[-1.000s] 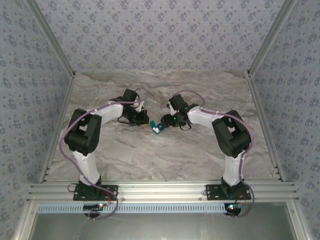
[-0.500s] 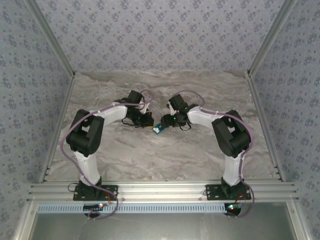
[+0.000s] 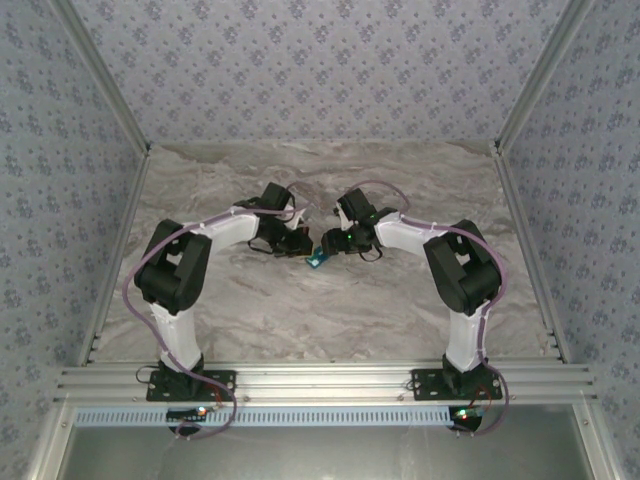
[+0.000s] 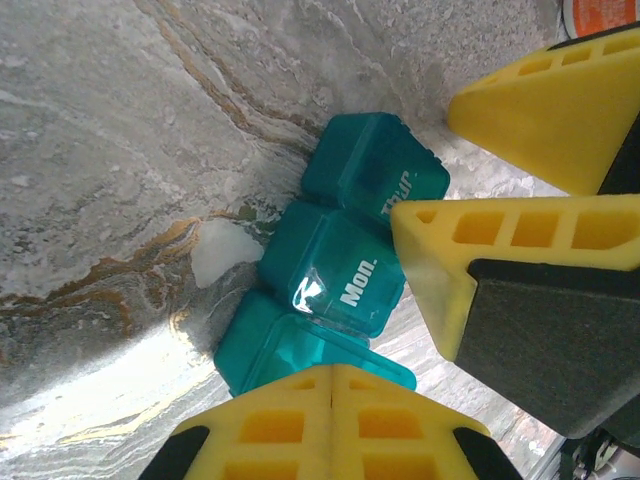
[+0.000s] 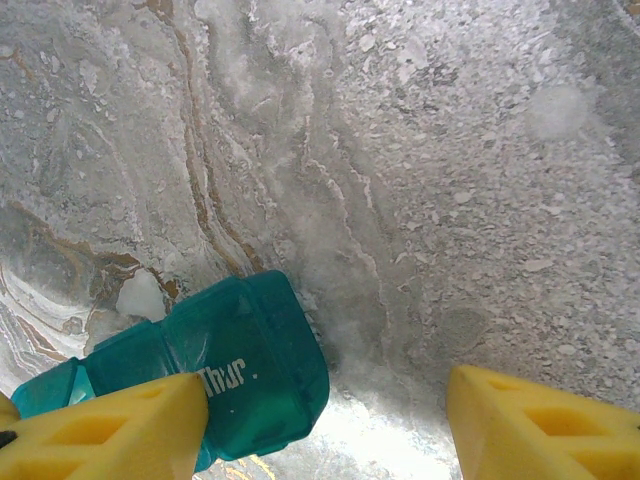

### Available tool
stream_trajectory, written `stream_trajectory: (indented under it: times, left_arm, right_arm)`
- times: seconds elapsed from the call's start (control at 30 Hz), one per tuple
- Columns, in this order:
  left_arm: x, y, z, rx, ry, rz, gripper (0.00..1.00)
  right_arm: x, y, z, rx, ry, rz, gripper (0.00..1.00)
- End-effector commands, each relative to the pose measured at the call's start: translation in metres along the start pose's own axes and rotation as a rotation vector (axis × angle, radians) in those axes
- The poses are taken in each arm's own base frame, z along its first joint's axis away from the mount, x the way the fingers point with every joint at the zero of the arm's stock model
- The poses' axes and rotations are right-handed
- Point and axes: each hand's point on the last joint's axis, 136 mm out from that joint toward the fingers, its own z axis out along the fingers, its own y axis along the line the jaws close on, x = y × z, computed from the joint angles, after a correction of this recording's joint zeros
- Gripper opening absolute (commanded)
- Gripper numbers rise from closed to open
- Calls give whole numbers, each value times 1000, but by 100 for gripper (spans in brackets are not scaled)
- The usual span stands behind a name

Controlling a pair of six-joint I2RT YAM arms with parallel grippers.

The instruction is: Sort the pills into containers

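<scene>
While the left gripper [image 4: 330,385], jaws pressed together, covered the near end of the teal pill box [image 4: 335,265] on the marble table [image 4: 120,150], having closed in beside it within the last second, the right gripper [image 5: 328,400] straddled its "Thur" end, jaws half-spread with one against the box, and an orange object [image 4: 603,14] beyond was cut off by the frame edge.

L arm [image 3: 178,272] & R arm [image 3: 462,268] rise from bases at near edge, elbows bent outward, forearms angled in toward the middle, wrists nearly meeting. L claw [image 3: 300,248] is closed: yellow fingers [image 4: 270,430] pressed flat together, no gap. R claw [image 3: 324,246] stands parted, its fingers [image 5: 110,425] well apart, facing L claw. Both claws tipped down, tips just beside each other.
</scene>
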Motion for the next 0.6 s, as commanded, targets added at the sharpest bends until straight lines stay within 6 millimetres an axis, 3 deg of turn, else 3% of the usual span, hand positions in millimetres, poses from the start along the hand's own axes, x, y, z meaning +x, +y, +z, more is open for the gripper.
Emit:
stream_trajectory:
  times: [0.0, 0.27, 0.57]
  left_arm:
    - [13, 1, 5, -38, 37, 32, 0]
    - [19, 5, 9, -142, 60, 99, 0]
    - [19, -8, 5, -172, 41, 167, 0]
  right_arm:
    - [18, -14, 13, 44, 62, 33, 67]
    - [18, -14, 12, 43, 61, 34, 67]
    - [18, -14, 13, 41, 62, 35, 67]
